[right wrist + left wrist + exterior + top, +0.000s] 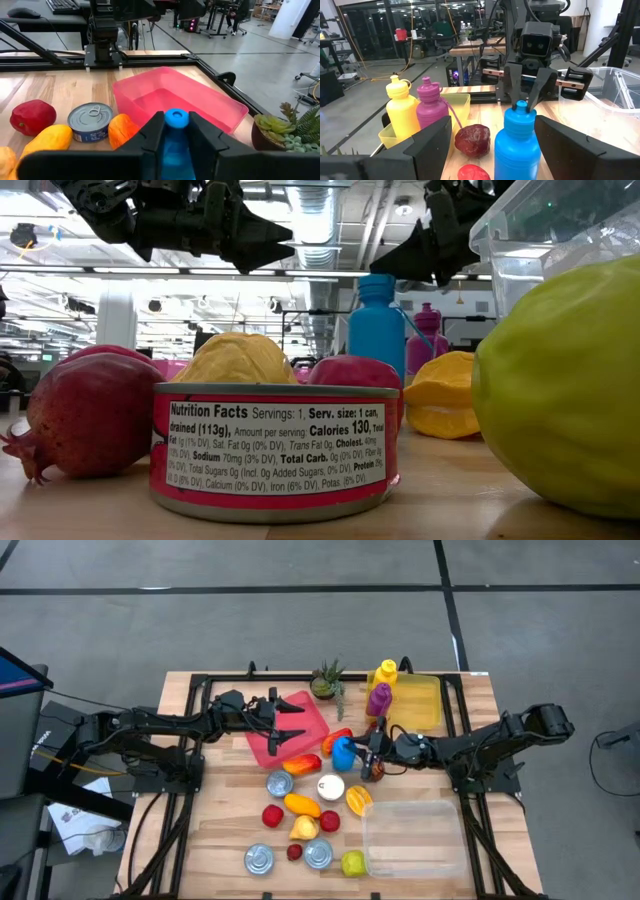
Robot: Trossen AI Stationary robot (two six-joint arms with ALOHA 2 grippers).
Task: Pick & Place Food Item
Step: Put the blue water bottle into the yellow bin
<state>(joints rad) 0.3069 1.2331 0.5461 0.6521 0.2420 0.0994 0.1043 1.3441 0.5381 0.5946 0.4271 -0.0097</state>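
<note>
Between the right gripper's (pixel 172 131) fingers (pixel 147 135), the upright blue bottle (pixel 344 753) is standing mid-bench, its neck being pinched; the left gripper (pixel 290 720), fingers spread, is hovering over the pink tray (pixel 312 718)

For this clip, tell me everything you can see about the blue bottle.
The blue bottle looks like smooth plastic, with a rounded body, a narrower neck and a blue cap on top. It stands upright near the middle of the wooden table, between the pink tray and the yellow bin. The right gripper has its two dark fingers closed around the neck just under the cap. A dark red fruit lies beside it, and the left gripper hovers open over the pink tray.
</note>
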